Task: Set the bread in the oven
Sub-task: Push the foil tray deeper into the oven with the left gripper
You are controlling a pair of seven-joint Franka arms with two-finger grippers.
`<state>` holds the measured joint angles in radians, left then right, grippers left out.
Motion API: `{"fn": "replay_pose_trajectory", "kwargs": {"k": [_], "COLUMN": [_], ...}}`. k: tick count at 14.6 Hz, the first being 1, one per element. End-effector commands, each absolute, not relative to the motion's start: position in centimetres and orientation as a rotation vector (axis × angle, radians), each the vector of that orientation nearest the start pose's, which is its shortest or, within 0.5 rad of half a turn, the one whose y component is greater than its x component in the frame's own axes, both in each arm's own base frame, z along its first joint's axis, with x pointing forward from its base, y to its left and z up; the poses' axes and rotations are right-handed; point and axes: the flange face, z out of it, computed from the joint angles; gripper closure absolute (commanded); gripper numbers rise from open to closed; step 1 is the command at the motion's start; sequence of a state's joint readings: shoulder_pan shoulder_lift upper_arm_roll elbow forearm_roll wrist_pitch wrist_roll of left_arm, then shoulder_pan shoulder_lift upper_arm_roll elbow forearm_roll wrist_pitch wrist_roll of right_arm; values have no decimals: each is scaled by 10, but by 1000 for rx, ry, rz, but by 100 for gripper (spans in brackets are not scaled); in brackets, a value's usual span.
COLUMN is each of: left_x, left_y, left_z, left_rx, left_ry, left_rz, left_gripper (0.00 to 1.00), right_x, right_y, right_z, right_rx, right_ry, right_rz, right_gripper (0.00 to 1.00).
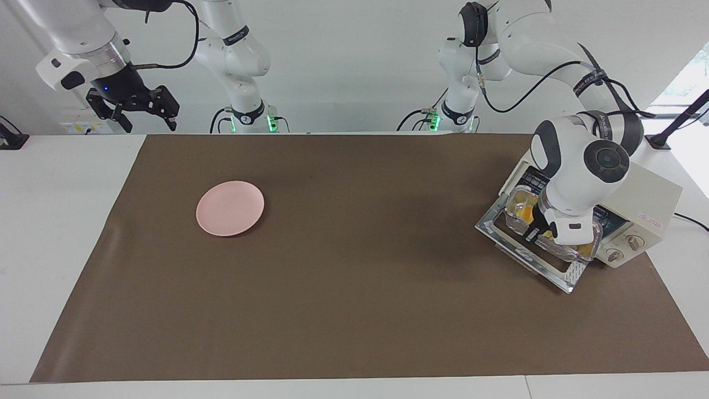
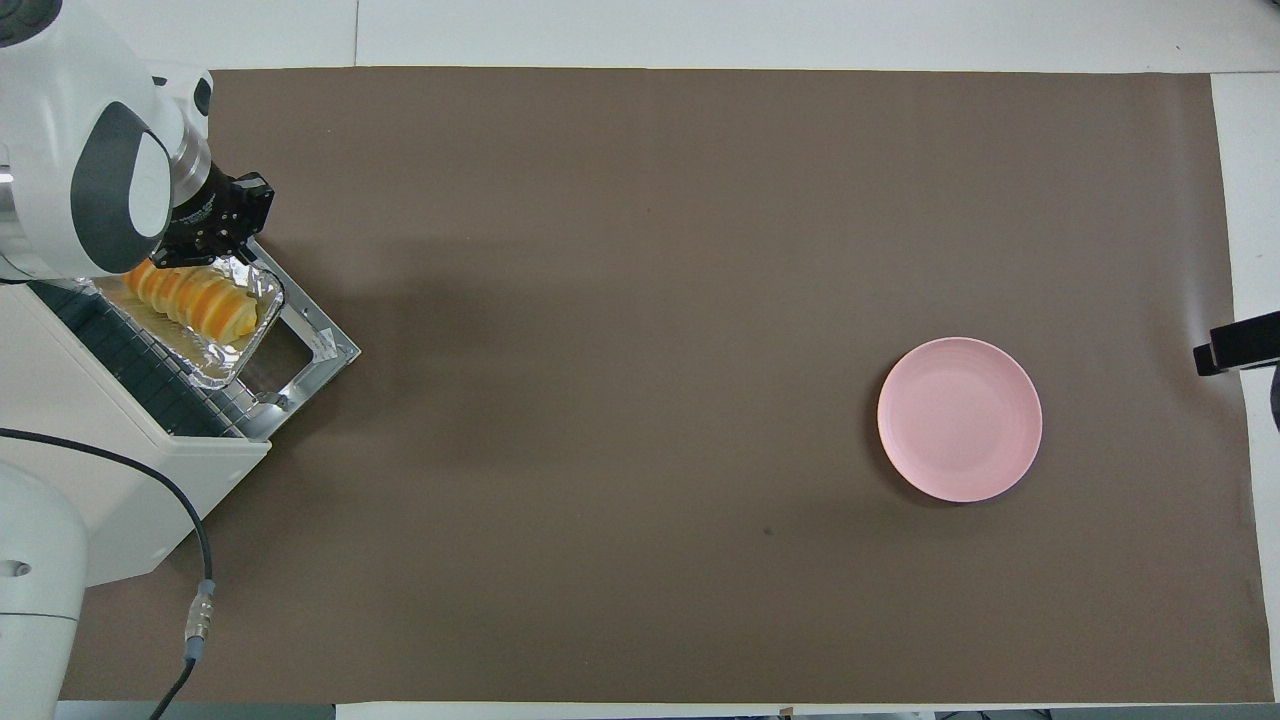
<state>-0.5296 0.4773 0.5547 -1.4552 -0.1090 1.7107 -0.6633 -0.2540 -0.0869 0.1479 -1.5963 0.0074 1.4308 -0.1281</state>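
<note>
Overhead view shows my left gripper (image 2: 215, 232) at the left arm's end of the table, over the edge of the foil tray (image 2: 235, 352) that carries the bread (image 2: 190, 298). My fingers there are closed together, and they seem to pinch the rim of the tray on its long side toward the oven door; I cannot see the exact contact, because my own wrist covers part of it. The bread is a yellow-orange loaf with ridges, and it lies along the tray, inside it.

The tray rests partly on the wire rack (image 2: 130, 365) of the oven (image 2: 120, 480) and partly over the door (image 2: 318, 345), which is dropped down flat onto the brown mat (image 2: 640, 300). So the bread is at the mouth of the oven, not fully inside. In the facing view my left arm hides most of the tray, and only its two ends and a bit of yellow bread show beside my wrist. The two knobs (image 1: 625, 248) of the oven are seen under it, on the cream-white front.

My right gripper (image 1: 145, 111) waits up in the air above the table's edge at the right arm's end, with its fingers spread apart and nothing between them.

A round pink plate (image 1: 230, 208) lies on the mat toward the right arm's end, well apart from the oven, and it holds nothing.
</note>
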Motion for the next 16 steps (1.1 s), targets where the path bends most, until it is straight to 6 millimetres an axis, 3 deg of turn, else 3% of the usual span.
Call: {"fn": "replay_pose_trajectory", "kwargs": {"k": [1,7,16], "left_x": [648,631,615], "left_y": [-26,-8,9], "left_z": [430,416,405], "left_rx": [-2758,-2713,-2745], "left_ry": [-1057,-1038,-840], "left_rz": [208,251,319], "left_gripper": [100,100,100], "right_x": [498,490,482], "right_y": [-48,-46,-44], "right_z": [657,669,680], "right_rx": [-3143,-3150,-3158], "right_ry": [-58,-60,-60], "right_rz": [117,85,48], "right_gripper": [0,0,0]}}
